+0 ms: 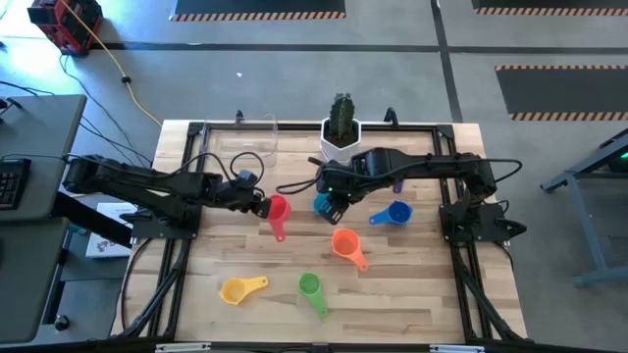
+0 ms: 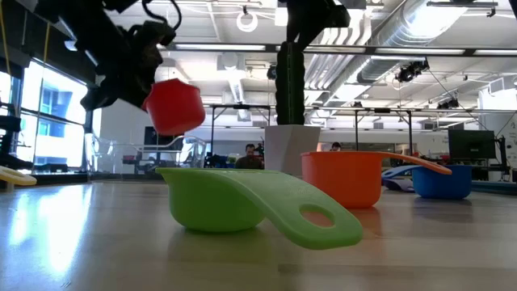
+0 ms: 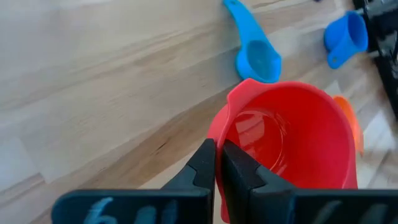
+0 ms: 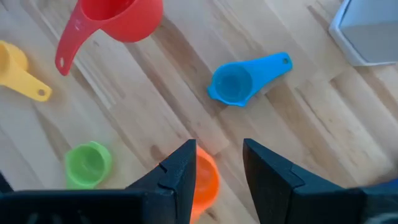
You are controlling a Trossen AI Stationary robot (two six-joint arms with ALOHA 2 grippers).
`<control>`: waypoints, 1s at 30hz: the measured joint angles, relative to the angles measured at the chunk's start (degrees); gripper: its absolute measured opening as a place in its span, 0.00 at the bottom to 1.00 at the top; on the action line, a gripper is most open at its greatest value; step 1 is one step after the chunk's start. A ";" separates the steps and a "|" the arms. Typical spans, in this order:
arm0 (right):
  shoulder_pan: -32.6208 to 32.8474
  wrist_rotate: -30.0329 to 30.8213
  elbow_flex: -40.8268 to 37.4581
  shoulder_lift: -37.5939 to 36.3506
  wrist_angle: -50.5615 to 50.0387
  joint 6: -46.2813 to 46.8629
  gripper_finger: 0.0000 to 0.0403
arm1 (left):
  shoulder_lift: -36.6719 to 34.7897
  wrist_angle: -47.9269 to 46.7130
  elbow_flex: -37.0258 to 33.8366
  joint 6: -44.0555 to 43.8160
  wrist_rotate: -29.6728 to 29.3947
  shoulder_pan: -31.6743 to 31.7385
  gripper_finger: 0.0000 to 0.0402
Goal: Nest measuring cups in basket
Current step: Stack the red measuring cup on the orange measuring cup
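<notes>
In the high view, left of centre, the red measuring cup (image 1: 278, 210) is pinched by its rim in the closed left gripper (image 1: 263, 207) and, as the low view shows, held clear of the table (image 1: 412, 294), presumably for carrying to the clear basket (image 1: 257, 138) at upper left. At centre, the right gripper (image 1: 335, 209) is poised, jaws parted and empty, above the light blue cup (image 4: 239, 81), seemingly for the next pick. The pinch on the rim is revealed best by the left wrist view, while the yellow (image 1: 241, 289), green (image 1: 310, 287), orange (image 1: 346, 245) and dark blue (image 1: 392, 213) cups are mapped by the high view.

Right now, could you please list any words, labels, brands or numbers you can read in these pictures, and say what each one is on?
No text can be read for certain.
Pale marks on the left claw's dark body, too blurred to read.
Red cup, green cup, orange cup: no readable markings.
Booklet beside the table: print too small.
</notes>
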 joint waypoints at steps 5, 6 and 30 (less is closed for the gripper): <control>2.42 2.58 0.00 0.00 4.90 5.30 0.31 | 0.00 -6.51 4.93 5.11 0.38 -0.86 0.01; 2.79 2.39 0.00 0.00 6.06 6.37 0.31 | 0.00 -7.77 5.73 6.05 0.67 -1.09 0.01; 5.83 1.44 0.00 0.04 24.07 15.43 0.31 | 3.82 -21.37 16.55 19.96 0.89 -7.80 0.01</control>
